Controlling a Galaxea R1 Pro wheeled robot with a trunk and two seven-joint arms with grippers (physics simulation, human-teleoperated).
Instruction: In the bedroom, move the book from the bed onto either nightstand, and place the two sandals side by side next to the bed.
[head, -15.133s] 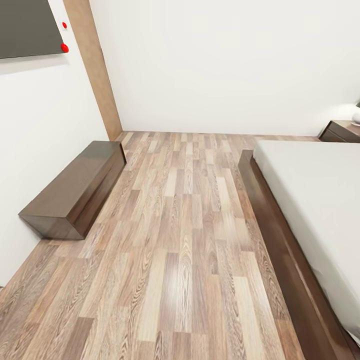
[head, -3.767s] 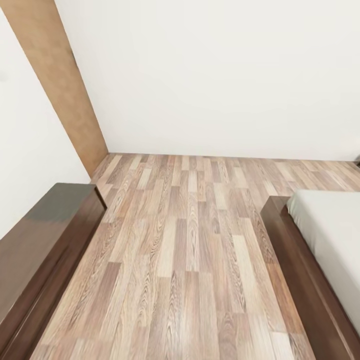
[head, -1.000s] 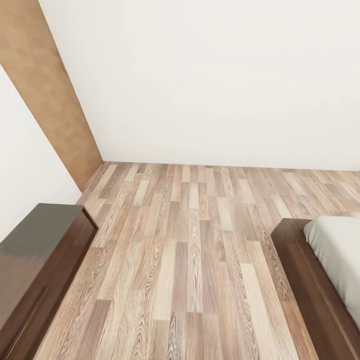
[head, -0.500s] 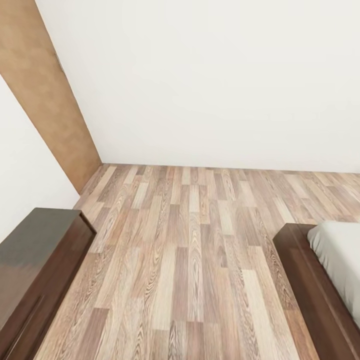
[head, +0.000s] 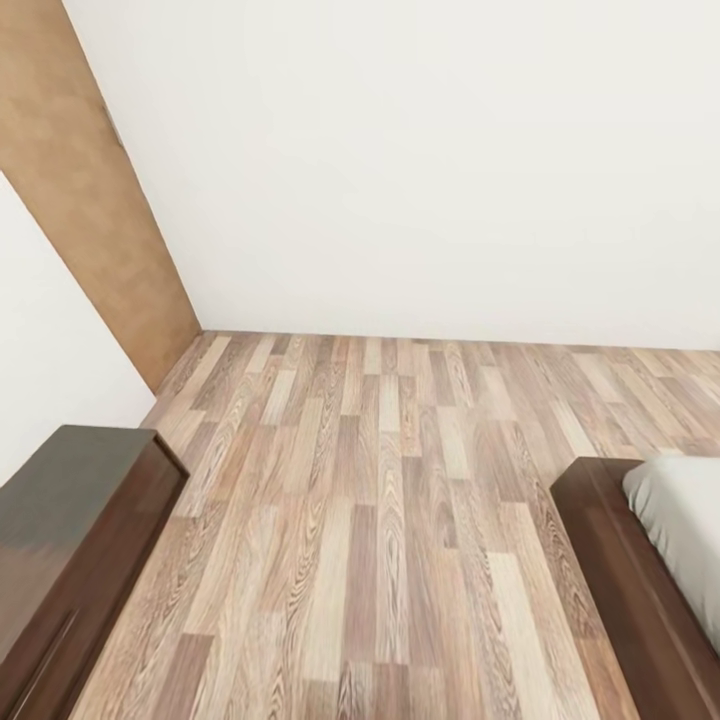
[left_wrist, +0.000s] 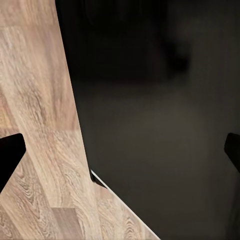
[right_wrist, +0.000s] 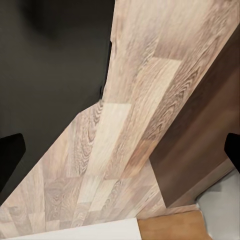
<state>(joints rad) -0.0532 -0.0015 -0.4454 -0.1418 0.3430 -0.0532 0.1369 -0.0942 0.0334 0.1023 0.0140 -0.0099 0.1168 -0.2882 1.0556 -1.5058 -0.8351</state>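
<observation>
- The robot stands in the aisle of the bedroom, on the wood-plank floor (head: 380, 520). I judge it is on its way to the task's things, not yet working on any of them.
- The bed (head: 640, 590) has its foot corner at the lower right of the head view. Its dark frame wraps a strip of off-white mattress (head: 685, 520).
- Across the aisle from the bed sits a long low dark cabinet (head: 70, 540) against the side wall. It is not a nightstand, so it is no place for the book.
- Beyond the bed's foot, bare floor runs to a white wall (head: 430, 170). A brown door (head: 90, 200) stands in the corner past the cabinet.
- Left jaws (left_wrist: 120, 152): only two dark tips at the picture's edges, wide apart, holding nothing. They hang over floor and a dark surface.
- Right jaws (right_wrist: 120, 150): likewise spread and empty, above the floor beside the bed's frame.
- I judge both arms hang low so they stay tucked while driving.
- Book and sandals: no telling from here where they lie.
</observation>
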